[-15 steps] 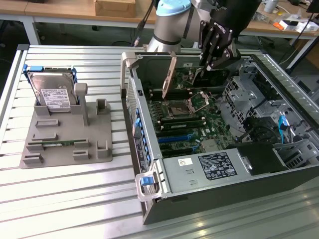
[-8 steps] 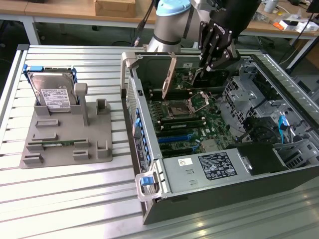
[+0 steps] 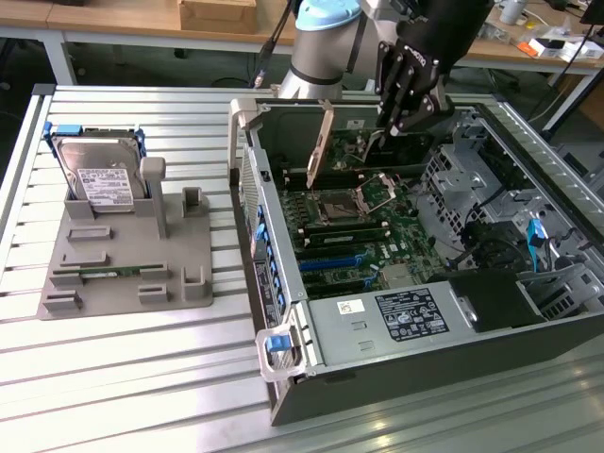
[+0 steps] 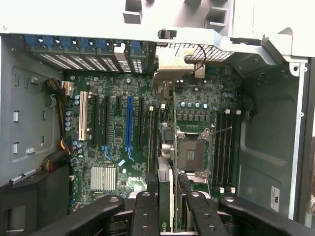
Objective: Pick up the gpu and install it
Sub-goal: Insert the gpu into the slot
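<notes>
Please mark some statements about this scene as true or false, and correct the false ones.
1. The tool grips the gpu. True.
2. The gpu lies on the gray fixture. False: it is held upright inside the computer case, over the motherboard.
3. The hard drive sits in the gray fixture. True.
4. The computer case is closed. False: its side is open and the motherboard shows.

open case (image 3: 247,179): room above motherboard (image 3: 377,241); drive cage (image 3: 472,175), raised socket latch (image 3: 377,192) beside gripper (image 3: 392,127)
</notes>
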Robot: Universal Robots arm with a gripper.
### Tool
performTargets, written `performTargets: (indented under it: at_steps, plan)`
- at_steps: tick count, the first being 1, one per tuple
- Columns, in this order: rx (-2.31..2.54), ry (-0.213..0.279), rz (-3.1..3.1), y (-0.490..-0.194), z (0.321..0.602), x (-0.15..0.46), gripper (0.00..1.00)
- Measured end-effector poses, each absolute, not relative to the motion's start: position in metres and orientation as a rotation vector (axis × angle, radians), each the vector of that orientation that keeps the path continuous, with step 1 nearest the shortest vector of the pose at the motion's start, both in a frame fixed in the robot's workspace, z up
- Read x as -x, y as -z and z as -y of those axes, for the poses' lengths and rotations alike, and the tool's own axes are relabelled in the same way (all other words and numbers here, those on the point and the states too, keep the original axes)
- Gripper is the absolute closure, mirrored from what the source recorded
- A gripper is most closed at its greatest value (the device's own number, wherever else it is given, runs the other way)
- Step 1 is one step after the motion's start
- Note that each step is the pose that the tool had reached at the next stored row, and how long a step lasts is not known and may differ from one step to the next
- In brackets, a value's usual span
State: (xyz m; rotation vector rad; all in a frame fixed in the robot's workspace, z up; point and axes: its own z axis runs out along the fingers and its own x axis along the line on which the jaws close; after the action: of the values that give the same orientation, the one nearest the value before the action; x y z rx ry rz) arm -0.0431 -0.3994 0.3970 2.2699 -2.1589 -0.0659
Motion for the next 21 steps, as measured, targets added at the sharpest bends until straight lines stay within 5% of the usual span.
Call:
performTargets:
  at_steps: [21]
  plan:
    - [-2.27,0.066,2.159,-0.3902,0.3994,0.0431,0.73]
